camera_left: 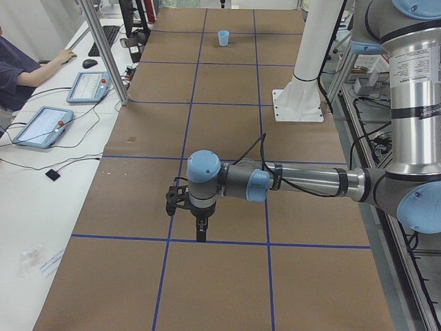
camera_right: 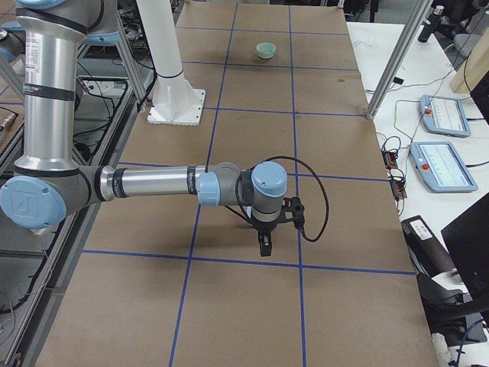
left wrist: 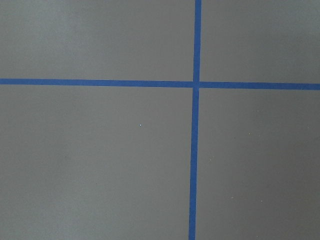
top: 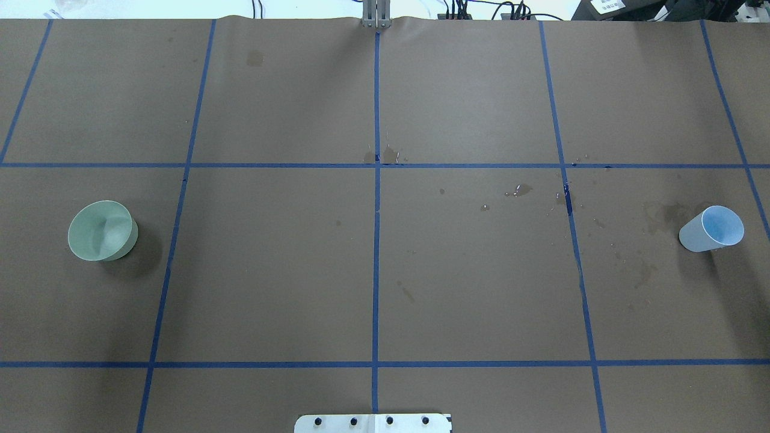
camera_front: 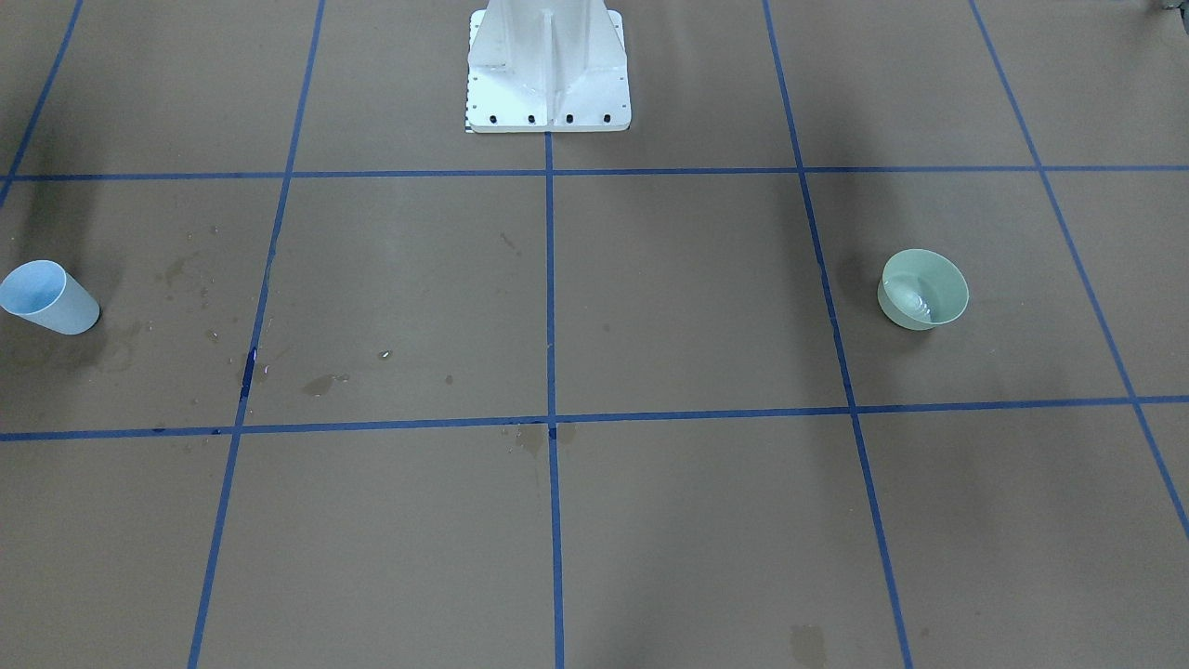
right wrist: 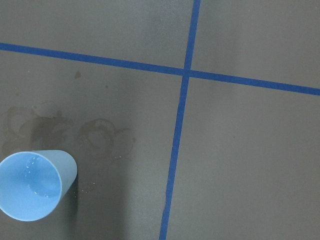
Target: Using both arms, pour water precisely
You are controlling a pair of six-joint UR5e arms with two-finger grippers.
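Left gripper [camera_left: 200, 235] and right gripper [camera_right: 264, 249] finger state unreadable; water [right wrist: 27, 189] sits in blue cup [right wrist: 68, 169], lower left of right-wrist view; off-centre grab could tip it, spilling.

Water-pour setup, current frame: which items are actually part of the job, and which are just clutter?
Job:
blue cup, with what looks like water inside
green bowl
left arm
right arm

Lying about:
white pedestal
damp spill marks
teach pendants
blue tape grid
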